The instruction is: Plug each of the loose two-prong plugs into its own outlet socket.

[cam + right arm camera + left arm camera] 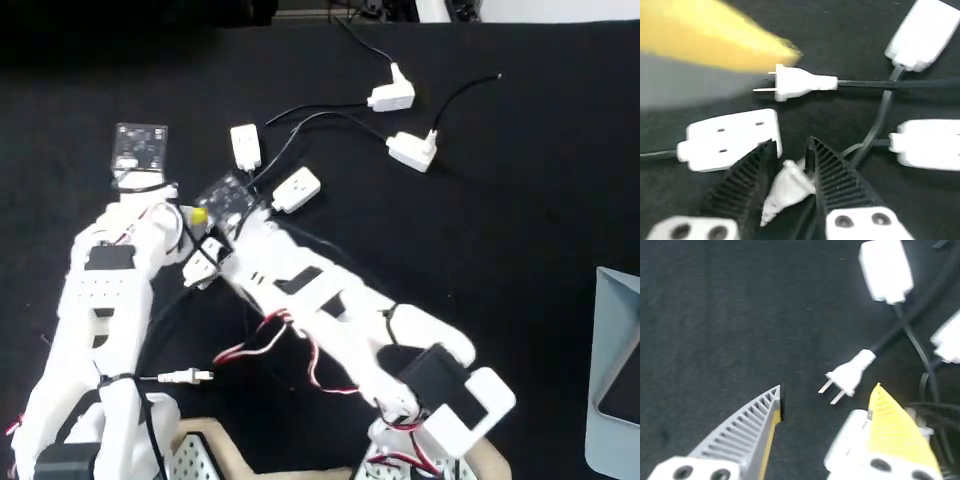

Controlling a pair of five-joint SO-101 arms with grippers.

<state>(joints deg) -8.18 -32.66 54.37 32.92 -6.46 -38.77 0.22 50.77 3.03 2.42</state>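
two plugs matter here. one plug (pixel 787 187) lies on the table, not held, below and between your right gripper's (pixel 790 150) black fingers, with a slotted socket (pixel 730 135) just beside one fingertip. the other plug (pixel 849 374) lies on the black table (pixel 715 315) just ahead of your left gripper (pixel 829 389), prongs pointing at the gap between its wide-apart fingers. its black cord (pixel 890 342) runs away near another socket (pixel 885 267) farther off.
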